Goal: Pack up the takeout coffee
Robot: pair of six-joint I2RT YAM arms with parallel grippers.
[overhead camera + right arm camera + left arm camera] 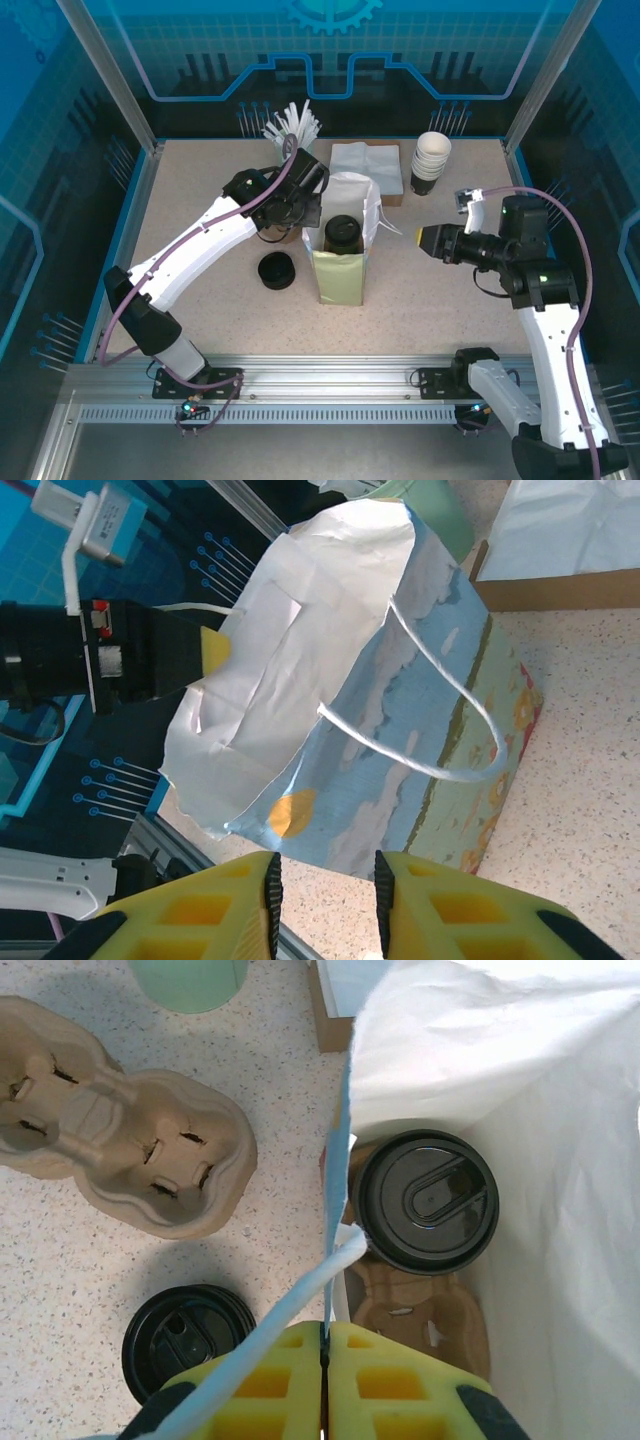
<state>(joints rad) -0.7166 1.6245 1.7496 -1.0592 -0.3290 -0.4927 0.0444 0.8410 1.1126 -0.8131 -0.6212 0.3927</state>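
The takeout coffee stands upright inside the paper bag at the middle of the table. Its round black lid and the upper part of its dark body show through the bag's open mouth. In the left wrist view the cup sits on a brown cardboard tray at the bottom of the bag, with the bag's white inner walls rising around it.

The left gripper is at the bag's rim, at about 10 o'clock from the coffee in the top view. Its yellow fingers are clenched together on the thin edge of the paper, and one white handle strap lies across the left finger.

The right gripper hovers at 3 o'clock from the bag and apart from it. Its fingers are released with a clear gap between them and grasp nothing, and they face the bag's printed blue side.

A stack of lids, also black, stands on the table at 8 o'clock from the bag. A moulded cup carrier rests just beyond it, under the left arm. The pale green tumbler of white sticks stands at 11 o'clock. A box of white napkins sits at 12 o'clock, just behind the bag, and the stack of white cups is at 1 o'clock, near the far edge.
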